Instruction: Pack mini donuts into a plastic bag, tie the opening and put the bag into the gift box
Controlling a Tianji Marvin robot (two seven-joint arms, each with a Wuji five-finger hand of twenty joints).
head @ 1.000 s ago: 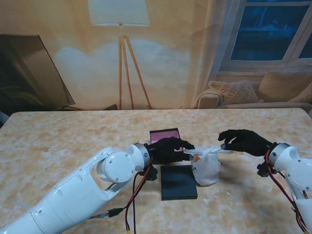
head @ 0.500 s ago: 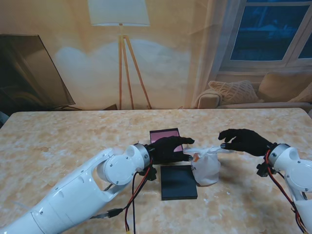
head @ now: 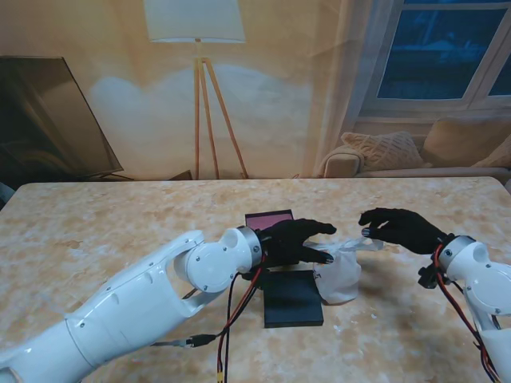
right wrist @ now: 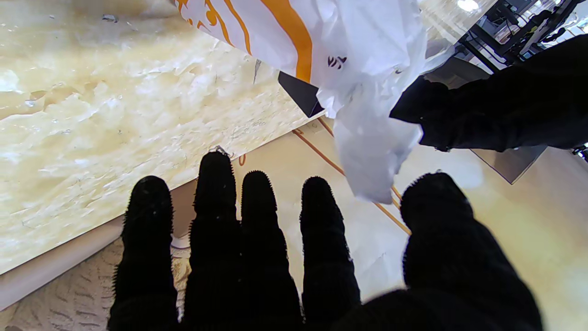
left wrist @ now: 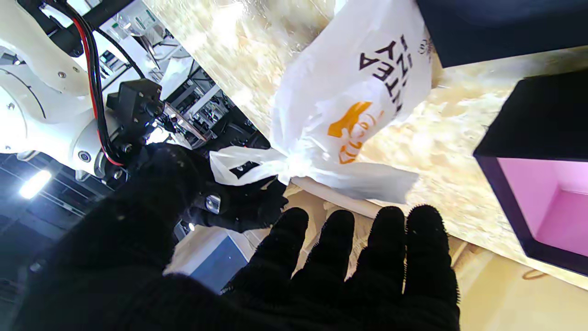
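Both hands flanked the knotted plastic bag, which sat on the table just right of the black lid: the left hand, fingers spread and empty, reached its neck, while the right hand was open near its far tail.

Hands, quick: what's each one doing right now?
Left hand: open, fingers spread beside the tied plastic bag, holding nothing.
Right hand: open; fingers extended at the bag's loose tail, no grip visible.
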